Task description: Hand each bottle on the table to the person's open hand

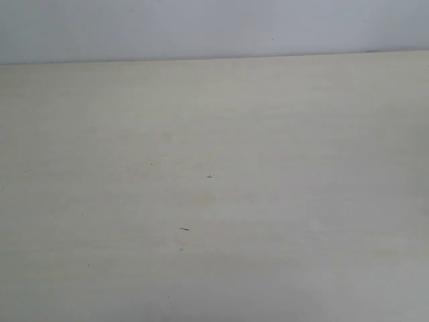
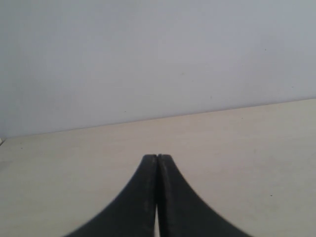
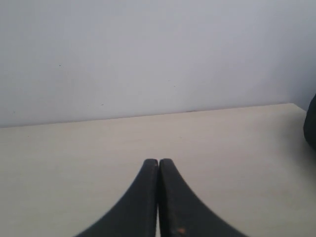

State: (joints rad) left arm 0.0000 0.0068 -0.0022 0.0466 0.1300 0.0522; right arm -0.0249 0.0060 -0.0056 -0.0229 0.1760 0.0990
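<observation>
The pale beige table [image 1: 214, 201] fills the exterior view and carries only a few tiny dark specks. No bottles and no person's open hand show in any view. Neither arm appears in the exterior view. In the left wrist view my left gripper [image 2: 157, 157] is shut, its black fingers pressed together with nothing between them, high over the table [image 2: 237, 148]. In the right wrist view my right gripper [image 3: 158, 161] is shut the same way, holding nothing, over the table [image 3: 74, 158].
A plain pale grey wall [image 1: 214, 27] rises behind the table's far edge. A dark blurred shape [image 3: 311, 123] sits at the edge of the right wrist view, beside the table's corner; what it is I cannot tell.
</observation>
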